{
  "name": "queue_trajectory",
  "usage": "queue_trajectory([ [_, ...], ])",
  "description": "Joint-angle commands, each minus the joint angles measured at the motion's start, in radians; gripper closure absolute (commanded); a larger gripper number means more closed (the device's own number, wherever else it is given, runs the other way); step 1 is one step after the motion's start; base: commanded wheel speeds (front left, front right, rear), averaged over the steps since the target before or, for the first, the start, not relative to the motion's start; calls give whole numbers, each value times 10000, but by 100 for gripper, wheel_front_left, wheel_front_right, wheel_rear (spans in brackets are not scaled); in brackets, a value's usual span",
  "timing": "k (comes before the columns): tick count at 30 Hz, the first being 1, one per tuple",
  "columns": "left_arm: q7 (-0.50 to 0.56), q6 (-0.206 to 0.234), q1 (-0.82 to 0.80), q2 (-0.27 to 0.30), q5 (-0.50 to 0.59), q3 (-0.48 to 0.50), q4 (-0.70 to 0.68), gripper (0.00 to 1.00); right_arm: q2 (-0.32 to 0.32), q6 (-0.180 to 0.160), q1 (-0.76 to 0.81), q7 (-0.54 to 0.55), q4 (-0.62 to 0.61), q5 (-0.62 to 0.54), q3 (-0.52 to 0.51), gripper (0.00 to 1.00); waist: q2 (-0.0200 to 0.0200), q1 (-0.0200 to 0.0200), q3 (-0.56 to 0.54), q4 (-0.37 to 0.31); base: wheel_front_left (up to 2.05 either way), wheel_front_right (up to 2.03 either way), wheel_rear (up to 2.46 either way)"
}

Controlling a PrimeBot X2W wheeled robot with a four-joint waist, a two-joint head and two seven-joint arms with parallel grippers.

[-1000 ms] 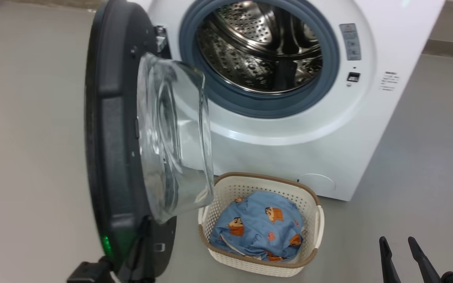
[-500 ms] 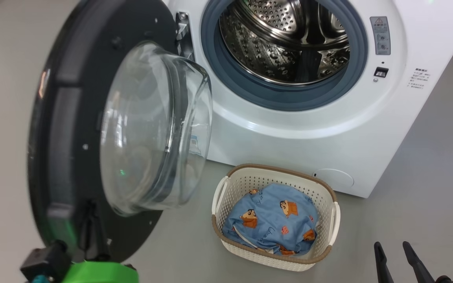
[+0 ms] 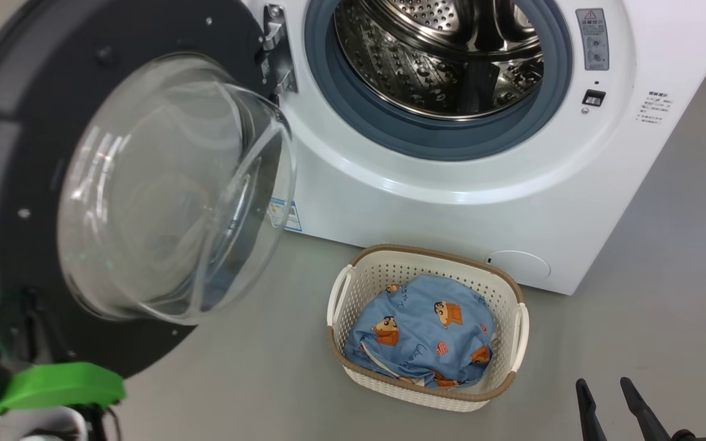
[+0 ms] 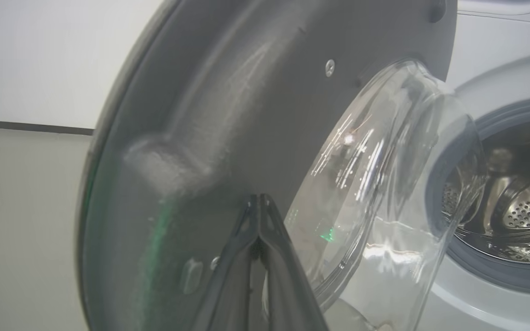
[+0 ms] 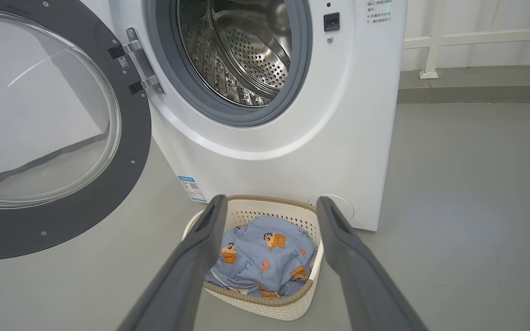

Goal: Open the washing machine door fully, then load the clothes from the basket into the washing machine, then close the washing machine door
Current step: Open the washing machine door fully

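Washing machine door (image 3: 144,184) stands swung wide to the left of the washing machine (image 3: 451,202); hinged edge at the opening, free edge pointing away left; dark grey inner face and bulging clear glass bowl turned towards me, reflections on the glass. My left gripper (image 4: 259,200): fingers pressed together, tips at the door's inner face. My right gripper (image 3: 604,389): fingers spread, empty, near the basket (image 3: 500,282); the clothes (image 3: 426,331) lie inside it.
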Motion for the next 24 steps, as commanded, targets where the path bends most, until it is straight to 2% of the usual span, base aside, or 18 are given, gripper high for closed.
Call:
queue_trajectory([
  [1,-132,56,-534,437,97,581,-138,100,-161,90,-379,-120,-198,-83,282,0,-1,0,28,-28,0,0,0],
  [7,-135,-293,-919,434,547,1192,356,100,-169,90,-507,-120,-130,-79,309,0,-1,0,109,-125,0,0,0],
  [14,-136,-632,-1124,162,995,1867,744,100,-166,90,-565,-120,-2,-49,365,0,-1,0,23,-303,0,0,0],
  [22,-137,-864,-583,-259,1289,2102,-206,100,-148,90,-502,-120,44,49,392,0,-1,0,-237,-473,0,0,0],
  [23,-137,-892,-467,-314,1265,2047,-434,93,-145,90,-499,-120,44,60,397,0,-1,0,-260,-486,0,0,0],
  [24,-137,-911,-348,-361,1241,1971,-690,79,-143,90,-496,-120,43,69,396,0,-1,0,-280,-497,0,0,0],
])
